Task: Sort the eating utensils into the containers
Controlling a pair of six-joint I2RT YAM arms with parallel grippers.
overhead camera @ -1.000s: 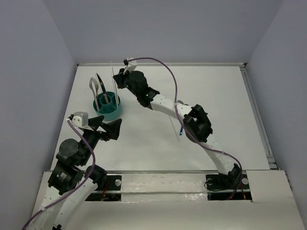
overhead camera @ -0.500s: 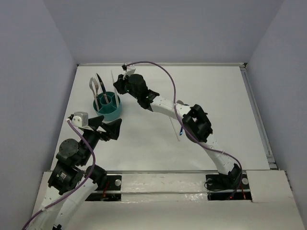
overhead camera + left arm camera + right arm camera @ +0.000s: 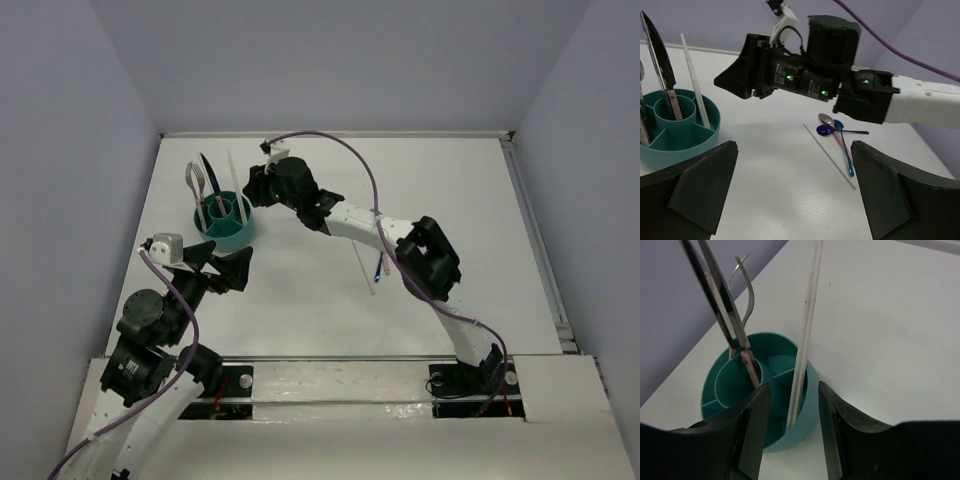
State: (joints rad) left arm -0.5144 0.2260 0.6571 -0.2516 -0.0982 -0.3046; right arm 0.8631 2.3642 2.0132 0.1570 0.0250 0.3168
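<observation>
Caddy [image 3: 235, 238] stands near the table's [image 3: 450, 190] far-left corner, holding knives [image 3: 722, 300] and fork [image 3: 747, 295]; right gripper [image 3: 793, 386] hangs above its rim, jaws parted, unclamped, short of an upright chopstick [image 3: 802, 350]; left gripper [image 3: 794, 150] gapes empty near the left edge; spoons [image 3: 837, 131] and loose chopstick [image 3: 830, 156] lie mid-table; white surface stretches rightward.

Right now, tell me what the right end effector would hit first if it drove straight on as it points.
Most likely the pale chopstick standing in the teal caddy, dead ahead of the right end effector; the caddy's wall comes next. Depth is unclear.
</observation>
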